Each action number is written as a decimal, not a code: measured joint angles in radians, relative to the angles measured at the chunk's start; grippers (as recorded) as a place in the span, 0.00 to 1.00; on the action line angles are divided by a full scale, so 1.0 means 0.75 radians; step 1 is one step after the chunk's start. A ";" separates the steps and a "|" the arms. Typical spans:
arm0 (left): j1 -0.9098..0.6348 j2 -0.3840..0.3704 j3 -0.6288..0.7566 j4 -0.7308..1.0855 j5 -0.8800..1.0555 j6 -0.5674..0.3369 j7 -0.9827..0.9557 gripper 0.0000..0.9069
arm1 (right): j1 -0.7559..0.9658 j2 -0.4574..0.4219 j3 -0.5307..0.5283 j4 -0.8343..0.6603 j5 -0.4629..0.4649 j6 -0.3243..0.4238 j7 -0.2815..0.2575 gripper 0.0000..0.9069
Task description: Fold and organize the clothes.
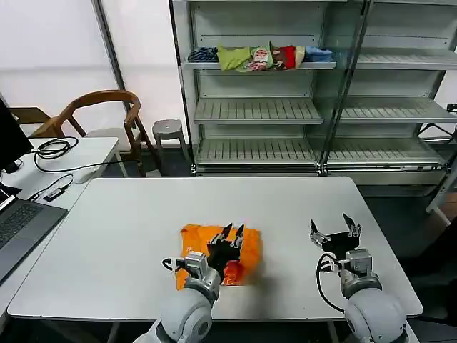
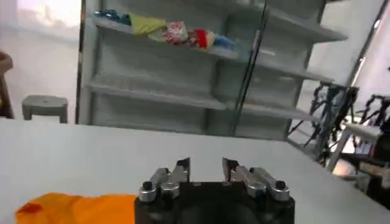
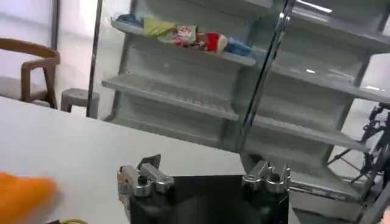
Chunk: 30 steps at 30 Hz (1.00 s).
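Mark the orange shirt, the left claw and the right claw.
Shirt (image 1: 196,239), head view, bare fabric at its upper left.
Left claw (image 1: 232,231), head view, midway between its open fingertips.
Right claw (image 1: 333,226), head view, midway between its open fingertips.

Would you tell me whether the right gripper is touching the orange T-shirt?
Apart. In the head view, bare table separates the open right gripper from the orange T-shirt.

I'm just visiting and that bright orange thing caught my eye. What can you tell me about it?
It is an orange T-shirt of soft cloth, lying folded in a rough rectangle on the white table, near the front edge. A reddish patch shows at its near corner. The left gripper is over it, fingers open; whether it touches the cloth is unclear.
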 measured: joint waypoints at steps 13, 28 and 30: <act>-0.001 0.182 -0.278 0.017 0.126 -0.211 0.241 1.00 | 0.041 0.037 -0.022 -0.058 -0.061 0.089 -0.032 1.00; 0.199 0.341 -0.717 0.133 0.254 -0.491 0.525 1.00 | 0.148 0.107 -0.063 -0.242 -0.097 0.256 -0.074 1.00; 0.221 0.342 -0.735 0.131 0.262 -0.503 0.534 1.00 | 0.167 0.116 -0.068 -0.267 -0.103 0.276 -0.079 1.00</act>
